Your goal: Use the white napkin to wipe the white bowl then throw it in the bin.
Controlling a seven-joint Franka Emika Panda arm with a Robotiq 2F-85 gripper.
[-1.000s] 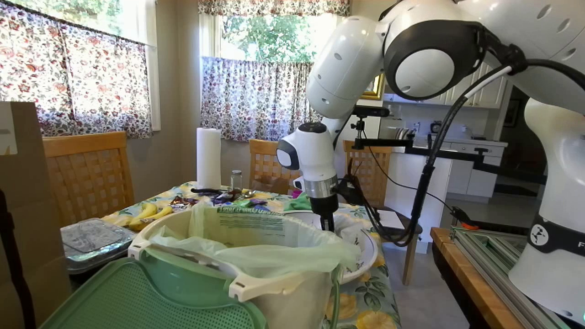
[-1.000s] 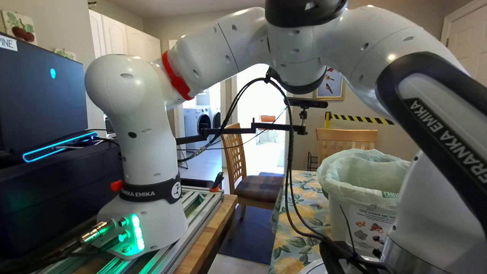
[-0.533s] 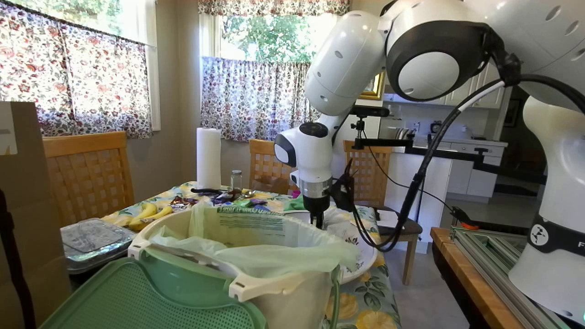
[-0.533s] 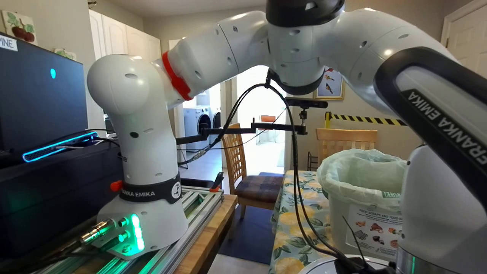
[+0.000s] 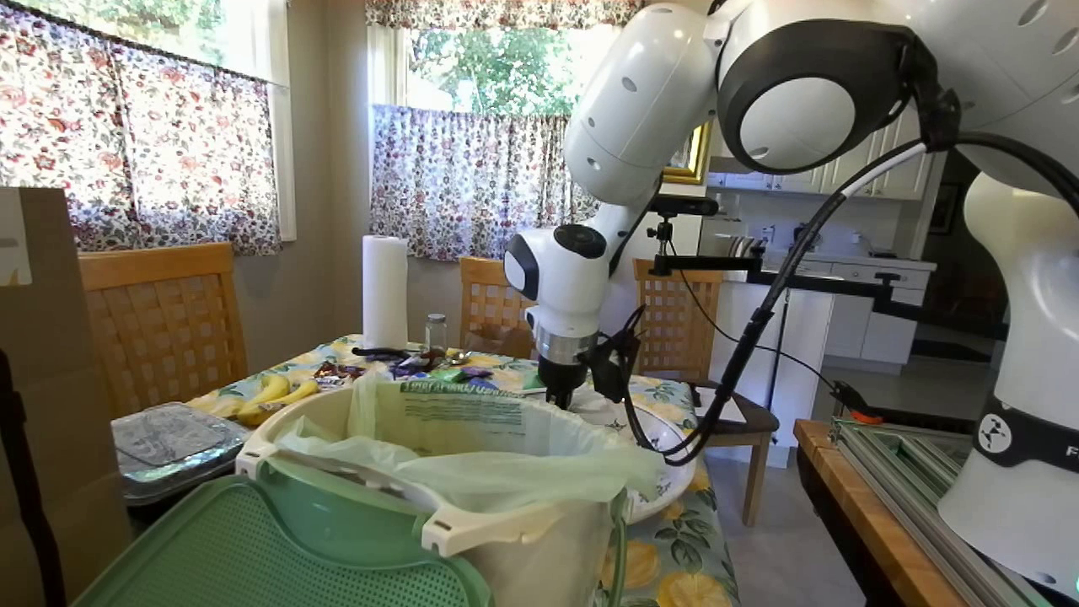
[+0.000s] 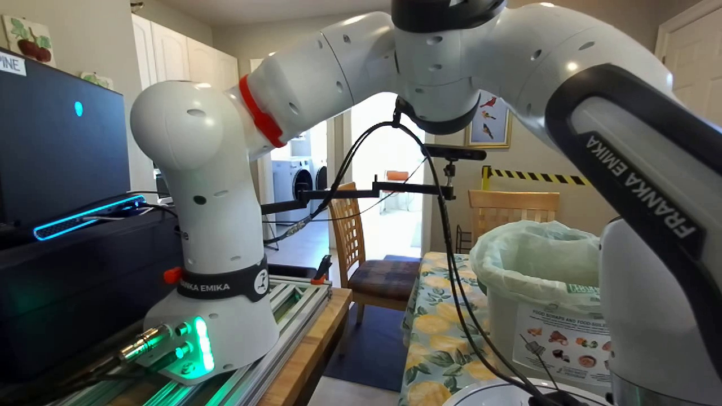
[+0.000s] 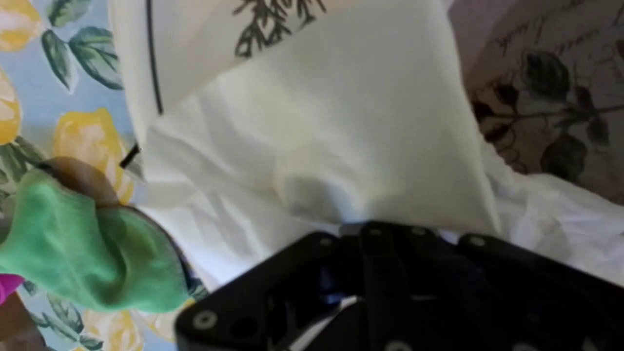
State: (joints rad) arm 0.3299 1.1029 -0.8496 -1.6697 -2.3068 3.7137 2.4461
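In an exterior view, bananas lie left of an upright paper-towel roll; then come the bag-lined food-scraps bin, the gripper beyond it, and the white bowl. In the wrist view, a green cloth lies left of the white napkin, pinched between the gripper's pressed-together jaws over part of the bowl.

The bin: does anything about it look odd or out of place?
Yes, its place: the bin, labelled for food scraps, seems to stand on the table near the bowl, an unusual spot for one. Its base isn't clearly shown.
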